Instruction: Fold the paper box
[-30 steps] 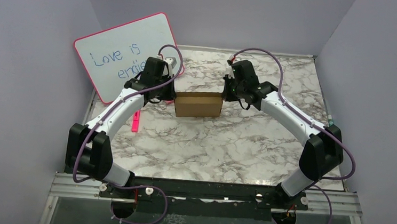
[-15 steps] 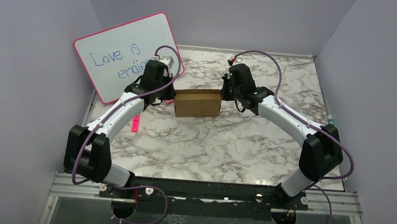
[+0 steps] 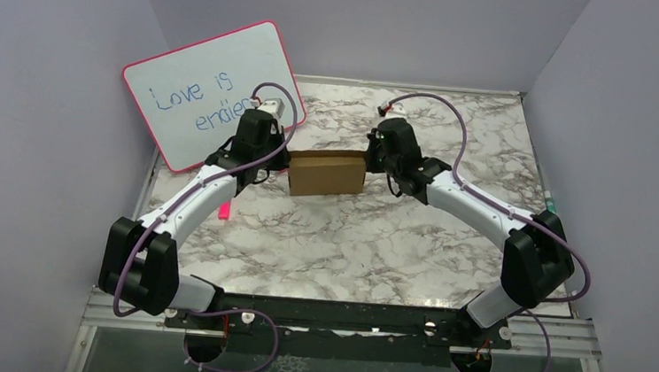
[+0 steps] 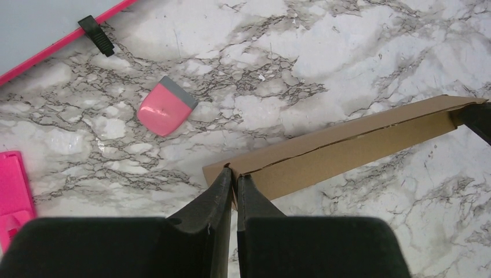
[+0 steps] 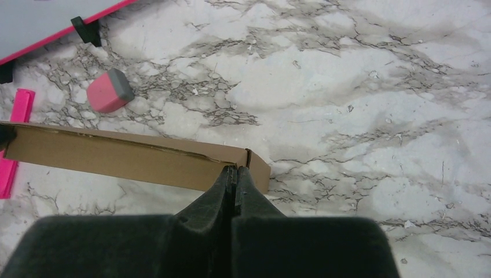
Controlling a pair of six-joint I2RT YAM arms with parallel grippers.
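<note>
The paper box (image 3: 328, 174) is a brown cardboard piece standing on its long edge in the middle of the marble table, flattened and narrow. My left gripper (image 3: 286, 161) is at its left end, shut on the cardboard's corner (image 4: 234, 175), with a thin wall pinched between the fingers. The box (image 4: 347, 145) runs away to the right in the left wrist view. At the box's right end is my right gripper (image 3: 369, 158), its jaws shut tight, their tips (image 5: 234, 169) against the top edge of the box (image 5: 116, 155) near its corner. No cardboard shows between them.
A pink-framed whiteboard (image 3: 214, 88) leans at the back left, close behind the left arm. A pink eraser (image 4: 166, 108) lies on the table beyond the box. A pink marker (image 3: 225, 203) lies left of the box. Side walls close in the table.
Both wrists have crept toward the near side. The box's right end has shifted slightly left and back with the right gripper. Both jaws have stayed as they were.
</note>
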